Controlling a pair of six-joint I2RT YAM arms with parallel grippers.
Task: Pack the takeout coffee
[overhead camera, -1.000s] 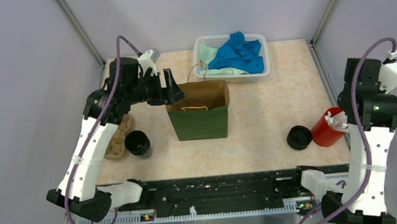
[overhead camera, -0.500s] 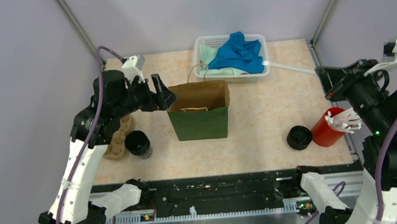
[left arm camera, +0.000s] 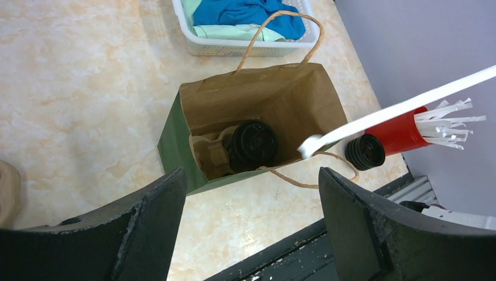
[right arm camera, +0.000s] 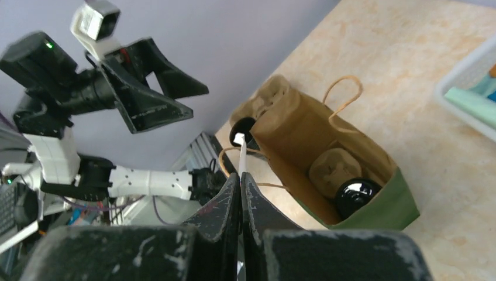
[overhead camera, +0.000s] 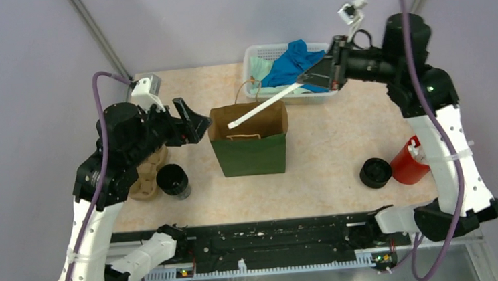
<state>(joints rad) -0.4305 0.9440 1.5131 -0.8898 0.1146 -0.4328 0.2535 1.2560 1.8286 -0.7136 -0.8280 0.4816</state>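
Over the table (overhead camera: 340, 140), the right tool (overhead camera: 327, 77) had swung its clenched white stick (overhead camera: 257, 109) above the bag (overhead camera: 251, 155); the left tool (overhead camera: 193, 119), released, had backed off, 1 coffee (left arm camera: 254, 142) already packed.

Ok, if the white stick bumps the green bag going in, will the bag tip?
Probably not: the cardboard tray and black cup inside likely weigh the bag down. Its thin paper rim would likely flex under the white stick instead.

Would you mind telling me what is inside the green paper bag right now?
Inside the bag are a black lidded cup and a tan cardboard tray beside it. The bag's floor beneath them is covered.
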